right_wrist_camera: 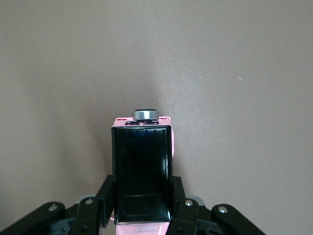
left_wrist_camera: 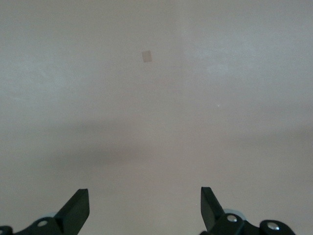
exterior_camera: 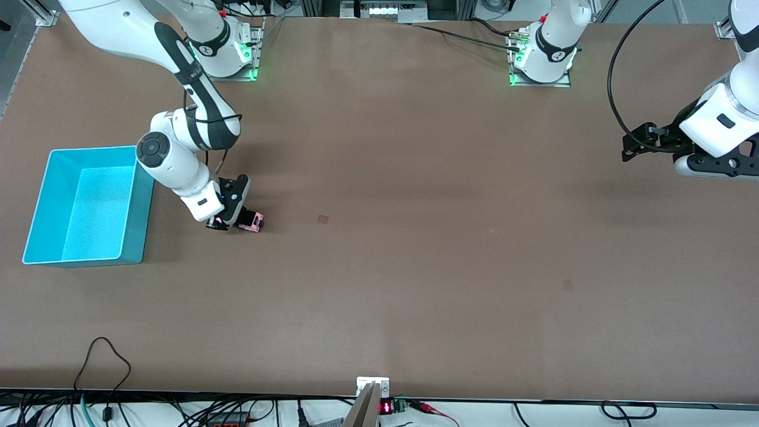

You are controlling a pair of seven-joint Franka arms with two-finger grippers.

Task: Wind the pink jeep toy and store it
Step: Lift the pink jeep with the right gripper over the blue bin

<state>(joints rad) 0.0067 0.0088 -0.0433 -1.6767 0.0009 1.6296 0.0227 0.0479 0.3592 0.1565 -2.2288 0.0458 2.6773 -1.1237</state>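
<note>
The pink jeep toy (exterior_camera: 252, 220) is small and light pink with a black ribbed roof. It sits low at the table beside the teal bin, toward the right arm's end. My right gripper (exterior_camera: 234, 223) is shut on it. In the right wrist view the jeep (right_wrist_camera: 142, 166) fills the space between the two black fingers (right_wrist_camera: 103, 201), which press on its sides. My left gripper (exterior_camera: 635, 144) waits open and empty above the table at the left arm's end. The left wrist view shows its gap (left_wrist_camera: 145, 205) over bare table.
An open teal bin (exterior_camera: 133, 219) stands at the right arm's end of the table, close beside the right gripper. A small tape mark (exterior_camera: 322, 219) lies on the brown table past the jeep; another shows in the left wrist view (left_wrist_camera: 146, 56).
</note>
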